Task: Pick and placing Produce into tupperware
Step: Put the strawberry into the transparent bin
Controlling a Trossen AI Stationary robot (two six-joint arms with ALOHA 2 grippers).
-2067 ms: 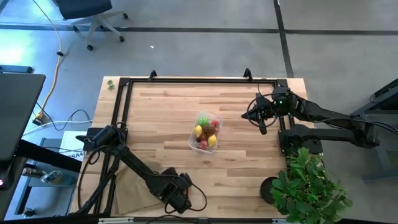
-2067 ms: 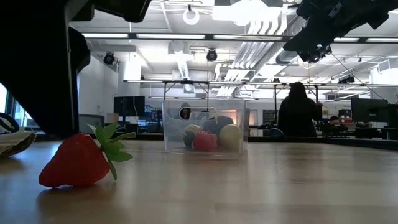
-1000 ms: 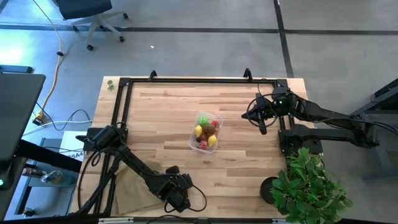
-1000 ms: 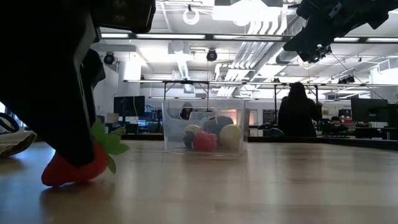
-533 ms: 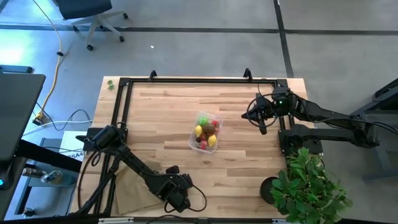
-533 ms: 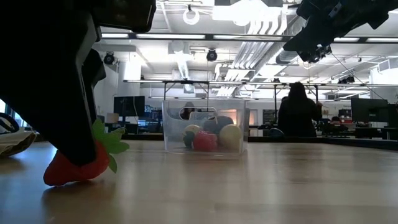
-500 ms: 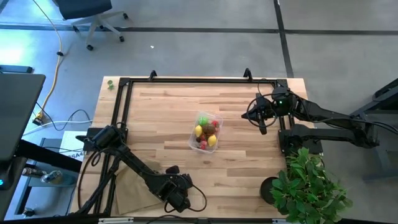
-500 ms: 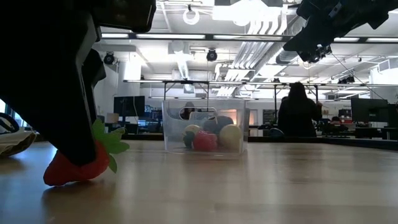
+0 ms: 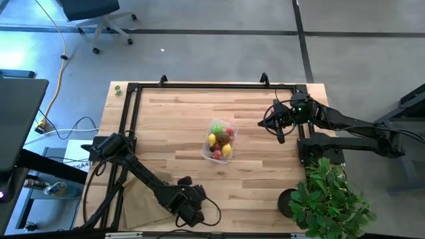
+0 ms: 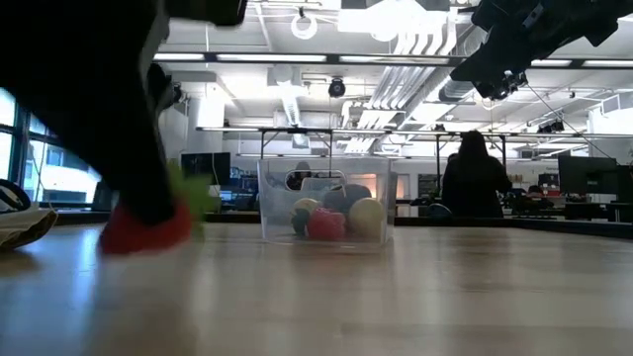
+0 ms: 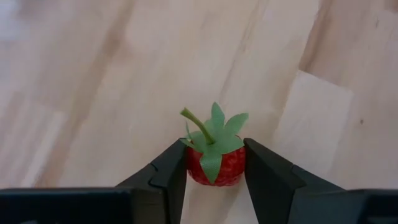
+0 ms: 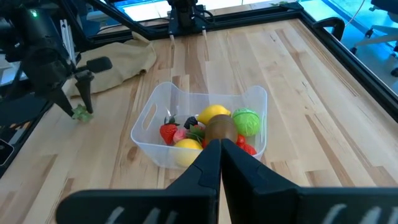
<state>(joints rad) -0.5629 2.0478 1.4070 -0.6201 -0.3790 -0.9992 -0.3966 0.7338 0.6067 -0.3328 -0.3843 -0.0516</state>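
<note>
Near the table's front edge, the left gripper clamps its two dark fingers on a small red toy strawberry, whose green leafy cap and stem point away from the wrist. Mid-table sits the clear rectangular plastic tub, holding yellow lemons, a green ball and a brown kiwi. Over the table's right side, the right gripper hangs, fingers pressed together.

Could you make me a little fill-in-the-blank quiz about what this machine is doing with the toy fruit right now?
1. The left pincer is shut on a red ____.
2. The clear tub sits near the ____ of the table.
3. The right pincer waits with its fingers ____.
4. Beside the table's right corner stands a leafy green ____.

Missing words: strawberry; middle; shut; plant
</note>
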